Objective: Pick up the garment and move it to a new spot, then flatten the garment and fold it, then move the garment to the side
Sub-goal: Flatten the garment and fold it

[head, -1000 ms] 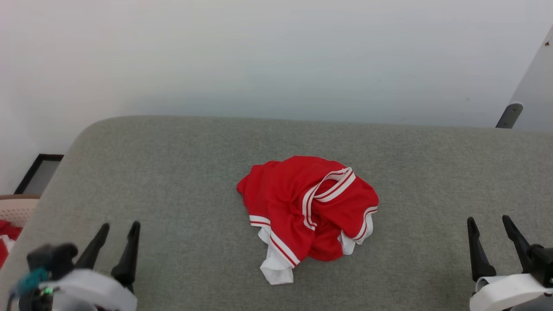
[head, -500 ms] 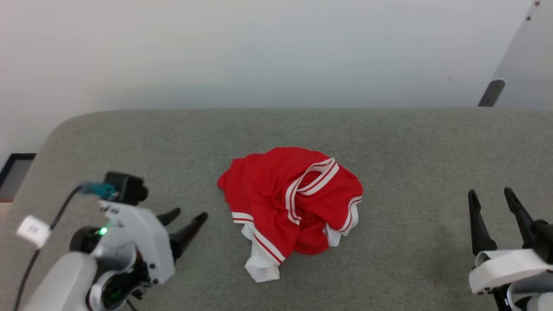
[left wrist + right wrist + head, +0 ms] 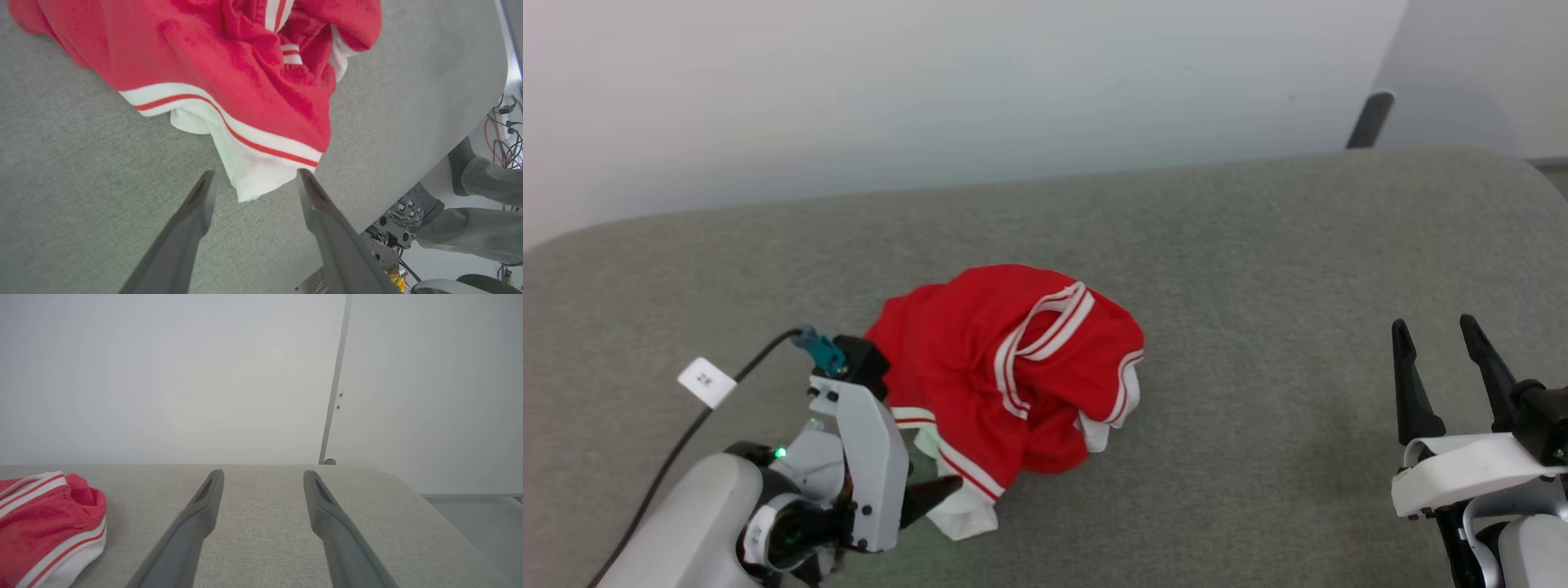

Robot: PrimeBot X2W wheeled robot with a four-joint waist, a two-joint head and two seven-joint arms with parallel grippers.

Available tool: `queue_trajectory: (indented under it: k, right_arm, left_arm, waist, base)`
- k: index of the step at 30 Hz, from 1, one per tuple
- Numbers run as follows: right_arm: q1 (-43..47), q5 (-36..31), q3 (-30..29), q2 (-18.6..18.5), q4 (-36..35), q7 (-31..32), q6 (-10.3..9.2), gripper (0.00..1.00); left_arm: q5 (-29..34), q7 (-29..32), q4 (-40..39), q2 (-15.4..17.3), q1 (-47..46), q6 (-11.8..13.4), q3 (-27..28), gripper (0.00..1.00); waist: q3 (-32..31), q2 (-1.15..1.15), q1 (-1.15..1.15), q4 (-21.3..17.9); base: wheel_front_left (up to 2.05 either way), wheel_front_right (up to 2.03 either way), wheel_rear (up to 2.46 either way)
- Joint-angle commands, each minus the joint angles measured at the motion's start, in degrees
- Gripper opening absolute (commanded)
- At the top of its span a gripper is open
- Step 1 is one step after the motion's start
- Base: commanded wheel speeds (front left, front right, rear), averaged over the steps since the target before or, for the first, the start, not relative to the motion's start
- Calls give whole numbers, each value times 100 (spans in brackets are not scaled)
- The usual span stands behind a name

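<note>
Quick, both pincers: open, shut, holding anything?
Left pincer: open, empty, tips by the shirt.
Right pincer: open, empty.

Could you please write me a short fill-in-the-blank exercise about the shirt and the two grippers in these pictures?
1. The crumpled garment is mostly ____ with white trim.
2. It lies on a ____ fabric-covered surface.
3. The left gripper points at the garment's white corner with its jaws ____.
4. The right gripper, off to the side, holds ____.

Missing words: red; grey; open; nothing.
</note>
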Motion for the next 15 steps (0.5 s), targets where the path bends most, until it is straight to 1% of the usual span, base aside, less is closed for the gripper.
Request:
queue_trajectory:
  k: [1,4,6,7,12,15]
  right_arm:
    - [-96,8,16,29,20,-49,-4,100]
    - [-168,28,30,57,71,-90,-4,100]
    - [-211,38,43,64,96,-109,-4,100]
    - [-221,44,50,75,111,-122,-4,100]
    - [-364,69,84,110,181,-186,-4,100]
    - [-414,92,94,118,220,-213,-4,100]
  left_arm:
    - [38,73,40,20,-48,53,-43,100]
    - [91,224,172,42,-23,107,-147,100]
    - [65,279,182,68,-70,73,-156,100]
    - [101,262,184,84,-85,-5,-194,100]
    - [297,44,508,81,-18,-6,-284,100]
    - [353,-42,868,-6,-12,-27,-351,100]
  waist:
    - [199,0,0,-230]
    - [328,0,0,-366]
    - [420,0,0,-444]
    - [466,0,0,-478]
    - [674,0,0,-598]
    - [765,0,0,-626]
  base:
    - [0,0,0]
    - [0,0,0]
    - [0,0,0]
    - [0,0,0]
    - [0,0,0]
    - [0,0,0]
